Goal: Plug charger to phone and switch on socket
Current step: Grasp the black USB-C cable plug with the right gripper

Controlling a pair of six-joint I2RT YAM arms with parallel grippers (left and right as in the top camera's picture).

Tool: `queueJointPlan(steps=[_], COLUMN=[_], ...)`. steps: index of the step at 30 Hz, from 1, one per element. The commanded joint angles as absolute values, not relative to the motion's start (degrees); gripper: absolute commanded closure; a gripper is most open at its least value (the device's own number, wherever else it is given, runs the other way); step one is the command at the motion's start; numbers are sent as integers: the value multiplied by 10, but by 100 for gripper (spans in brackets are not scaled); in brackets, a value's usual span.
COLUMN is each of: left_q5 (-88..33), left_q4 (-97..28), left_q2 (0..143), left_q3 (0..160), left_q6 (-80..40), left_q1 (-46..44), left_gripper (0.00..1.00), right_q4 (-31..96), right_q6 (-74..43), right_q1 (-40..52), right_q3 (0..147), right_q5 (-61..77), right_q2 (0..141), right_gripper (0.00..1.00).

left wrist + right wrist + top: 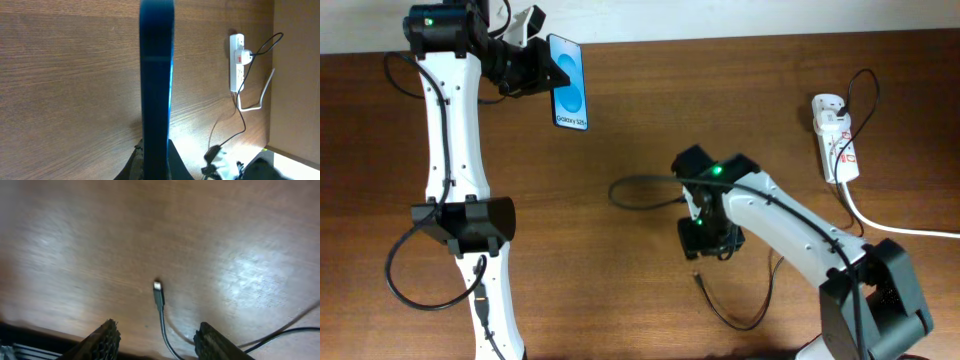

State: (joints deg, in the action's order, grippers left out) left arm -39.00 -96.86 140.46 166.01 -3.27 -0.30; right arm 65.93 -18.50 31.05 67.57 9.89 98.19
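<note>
- Thin black charger cable: connector tip [158, 291] lies flat on the brown wooden table [75, 240], under the right gripper [157, 330], whose fingers are spread wide and not touching it
- Slim blue-screened phone [569, 82], reading "Galaxy S25", is clamped in the left gripper [542, 70], well apart
- White power-strip socket [835, 140]: red markings unreadable
- Risk: fingers pinch the cable instead and skew the tip

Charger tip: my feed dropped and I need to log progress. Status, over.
Left fingers shut on phone. Right fingers open above charger tip, not gripped. Nothing blocking the tip.
</note>
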Motion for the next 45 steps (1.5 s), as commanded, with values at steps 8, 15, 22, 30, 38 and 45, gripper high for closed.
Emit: queueJointPlan(steps=[8, 15, 22, 30, 38, 45], left_q5=[-400, -400, -400, -400, -412, -411], left_q4=[-967, -965, -966, -965, -965, -966], left_q2=[1399, 1399, 1399, 1399, 1399, 1399], left_q3=[1666, 1666, 1666, 1666, 1666, 1666], left_q6=[-39, -39, -39, -39, -38, -38], left_q1=[1, 1, 1, 1, 1, 1], left_gripper=[100, 100, 100, 100, 100, 100], right_q4=[602, 567, 542, 530, 505, 502], right_q6=[-260, -276, -276, -276, -279, -279], right_q1=[399, 399, 399, 399, 397, 397], right_q3=[575, 532, 512, 507, 508, 508], right_q5=[44, 60, 73, 74, 73, 68], right_q2=[979, 979, 979, 979, 979, 979], right_gripper=[57, 63, 72, 79, 85, 70])
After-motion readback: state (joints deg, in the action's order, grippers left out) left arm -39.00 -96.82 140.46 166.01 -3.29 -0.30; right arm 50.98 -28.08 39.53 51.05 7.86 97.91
